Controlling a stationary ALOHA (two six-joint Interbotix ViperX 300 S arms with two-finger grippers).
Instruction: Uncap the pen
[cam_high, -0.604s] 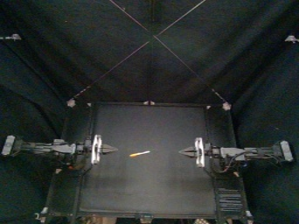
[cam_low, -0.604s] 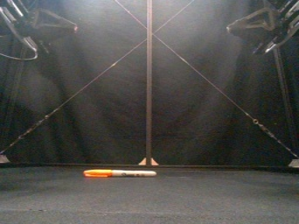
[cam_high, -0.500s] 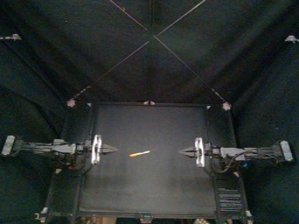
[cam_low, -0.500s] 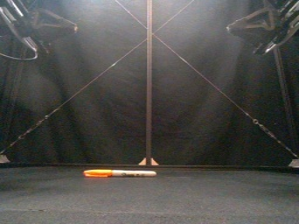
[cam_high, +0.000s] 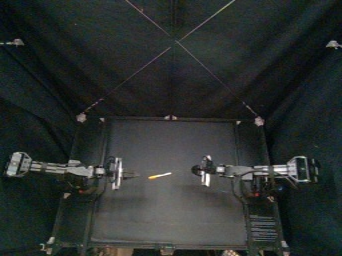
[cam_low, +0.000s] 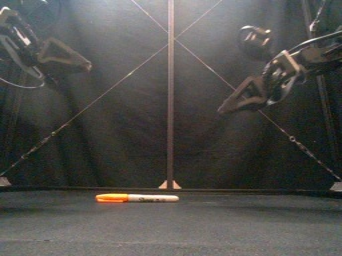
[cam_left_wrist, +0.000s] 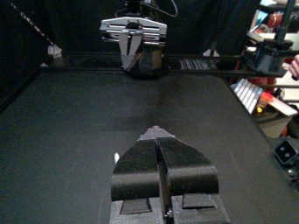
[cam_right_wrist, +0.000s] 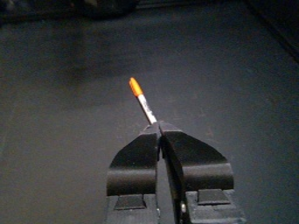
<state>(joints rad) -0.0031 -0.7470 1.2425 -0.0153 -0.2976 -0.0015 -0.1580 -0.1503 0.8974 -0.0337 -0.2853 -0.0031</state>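
Not begun yet — the cap is on the pen, which is untouched.
The pen (cam_high: 159, 176) lies mid-way across the table (cam_high: 201, 215), between left gripper (cam_left_wrist: 156, 130) and right gripper (cam_right_wrist: 156, 129) — both hover clear of it, fingers pinched together on nothing.

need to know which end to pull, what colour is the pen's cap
The cap is orange, on a white barrel; the front view shows it best.

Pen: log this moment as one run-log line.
pen: capped, flat on table | left gripper: fingers shut, empty, raised | right gripper: fingers shut, empty, raised, aimed at pen | uncapping: not started
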